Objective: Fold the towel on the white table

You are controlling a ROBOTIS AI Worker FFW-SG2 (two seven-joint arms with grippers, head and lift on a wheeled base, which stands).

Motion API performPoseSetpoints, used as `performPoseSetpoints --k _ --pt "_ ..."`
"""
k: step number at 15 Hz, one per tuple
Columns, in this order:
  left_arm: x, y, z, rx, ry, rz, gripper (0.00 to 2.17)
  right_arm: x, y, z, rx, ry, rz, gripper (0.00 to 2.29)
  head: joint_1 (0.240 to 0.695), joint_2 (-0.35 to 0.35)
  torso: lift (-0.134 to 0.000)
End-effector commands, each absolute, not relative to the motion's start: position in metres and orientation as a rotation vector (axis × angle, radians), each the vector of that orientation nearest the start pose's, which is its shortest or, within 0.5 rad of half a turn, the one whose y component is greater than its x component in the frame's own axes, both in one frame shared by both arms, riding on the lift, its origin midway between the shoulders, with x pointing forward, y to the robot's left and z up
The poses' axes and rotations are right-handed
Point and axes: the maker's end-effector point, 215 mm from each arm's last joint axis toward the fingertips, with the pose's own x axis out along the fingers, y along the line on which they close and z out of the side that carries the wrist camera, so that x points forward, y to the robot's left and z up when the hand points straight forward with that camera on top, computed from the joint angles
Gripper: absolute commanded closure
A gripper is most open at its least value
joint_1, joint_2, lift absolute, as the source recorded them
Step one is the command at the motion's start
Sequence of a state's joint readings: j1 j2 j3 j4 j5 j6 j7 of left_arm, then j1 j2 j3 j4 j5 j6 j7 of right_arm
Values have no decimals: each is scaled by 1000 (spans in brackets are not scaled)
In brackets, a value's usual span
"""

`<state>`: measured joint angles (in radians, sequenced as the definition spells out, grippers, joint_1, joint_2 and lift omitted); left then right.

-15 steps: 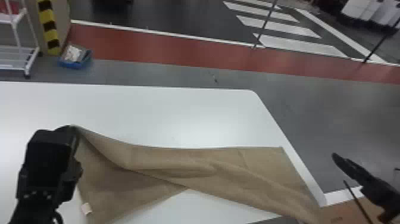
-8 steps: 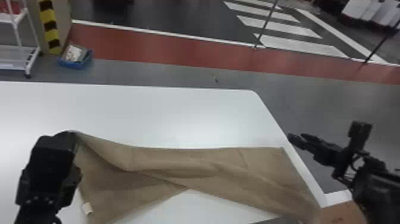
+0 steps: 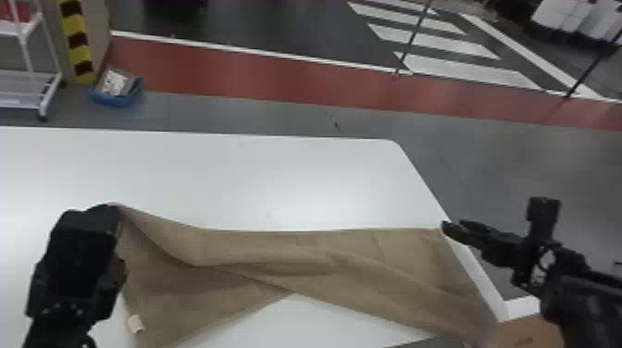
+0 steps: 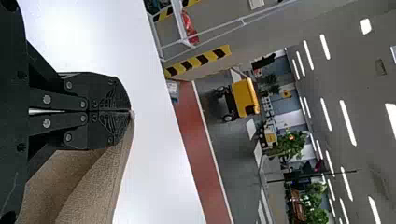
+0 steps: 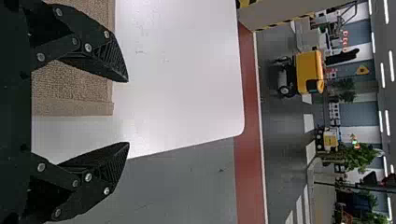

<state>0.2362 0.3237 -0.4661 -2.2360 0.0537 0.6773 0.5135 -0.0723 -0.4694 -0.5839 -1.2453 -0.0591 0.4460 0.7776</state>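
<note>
My left gripper (image 3: 113, 208) holds the far left corner of the brown towel (image 3: 296, 259) above the white table (image 3: 277, 185). In the left wrist view the left gripper (image 4: 131, 112) is shut on that corner, and the towel (image 4: 93, 186) hangs from it in slanting folds. The rest lies across the table to its right edge, its near side uneven, with a small pale tag at lower left. My right gripper (image 3: 446, 226) is at the towel's far right corner. In the right wrist view the right gripper (image 5: 128, 112) stands open, the towel's corner (image 5: 100, 105) lying between and behind its fingers.
The table's right edge (image 3: 421, 178) runs close by the right gripper. A cardboard box (image 3: 527, 331) sits below the table's near right corner. On the floor beyond are a blue bin (image 3: 115, 90) and a white rack (image 3: 27, 88).
My right arm has come in from the right, leftward to the towel's far right corner. The left gripper keeps its hold on the other corner and has barely moved.
</note>
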Motion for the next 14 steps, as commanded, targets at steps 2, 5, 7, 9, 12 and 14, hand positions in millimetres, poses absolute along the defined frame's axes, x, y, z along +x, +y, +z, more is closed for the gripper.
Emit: performPoseSetpoints --k 2,5,7,9,12,14 --pt "460 136 -345 295 266 -12 1430 492 -583 -443 73 565 71 562 695 -350 -120" --pt "458 137 -345 296 266 -10 1430 497 -579 -452 38 609 76 562 695 -350 -120" --pt "458 136 -345 295 266 -11 1430 493 -584 -461 60 642 61 562 695 -350 -120" --pt "458 135 -346 293 268 -13 1430 493 -585 -460 67 647 62 562 695 -350 -120" --pt "458 135 -345 289 264 -13 1430 493 -582 -463 68 665 68 576 695 -350 -120" --pt "459 135 -346 288 263 -14 1430 495 -578 -463 79 673 75 768 695 -350 -120"
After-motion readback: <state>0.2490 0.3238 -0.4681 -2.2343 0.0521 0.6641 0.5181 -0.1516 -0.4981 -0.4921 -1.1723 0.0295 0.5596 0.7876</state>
